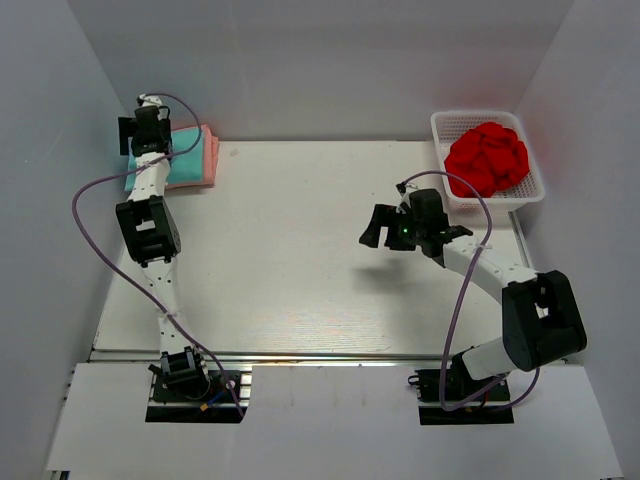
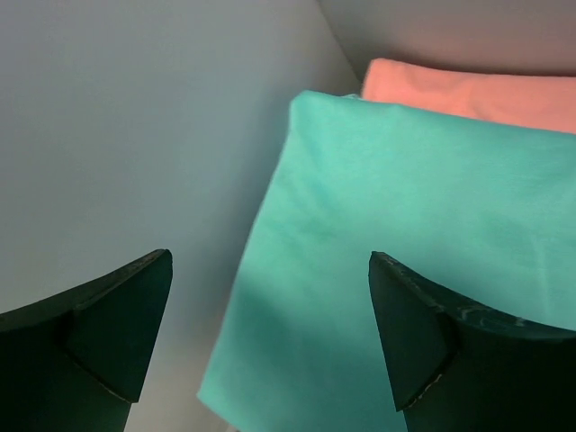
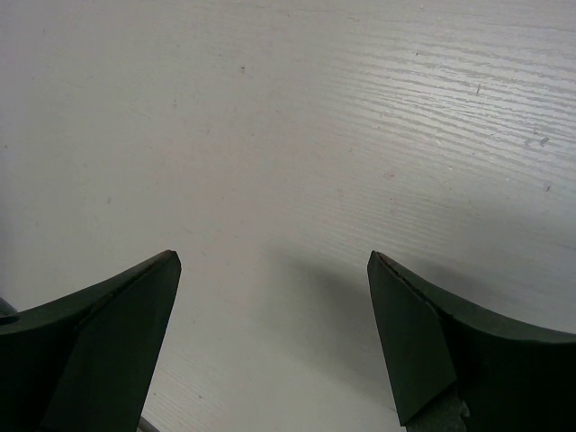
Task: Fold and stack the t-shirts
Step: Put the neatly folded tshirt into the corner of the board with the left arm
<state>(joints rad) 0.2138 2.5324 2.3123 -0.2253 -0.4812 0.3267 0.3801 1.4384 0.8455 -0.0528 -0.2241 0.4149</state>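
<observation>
A folded teal t-shirt (image 1: 185, 160) lies on a folded salmon-pink t-shirt (image 1: 209, 155) at the table's far left corner. Both show in the left wrist view, teal (image 2: 405, 270) over pink (image 2: 468, 90). My left gripper (image 1: 148, 118) hovers over the stack's left edge, open and empty (image 2: 270, 306). A crumpled bright red t-shirt (image 1: 487, 158) fills the white mesh basket (image 1: 443, 128) at the far right. My right gripper (image 1: 378, 228) is open and empty above bare table (image 3: 274, 306), left of the basket.
White walls close in the left, back and right sides. The white table top (image 1: 300, 270) stretches between the arms. A metal rail (image 1: 320, 355) runs along the near edge by the arm bases.
</observation>
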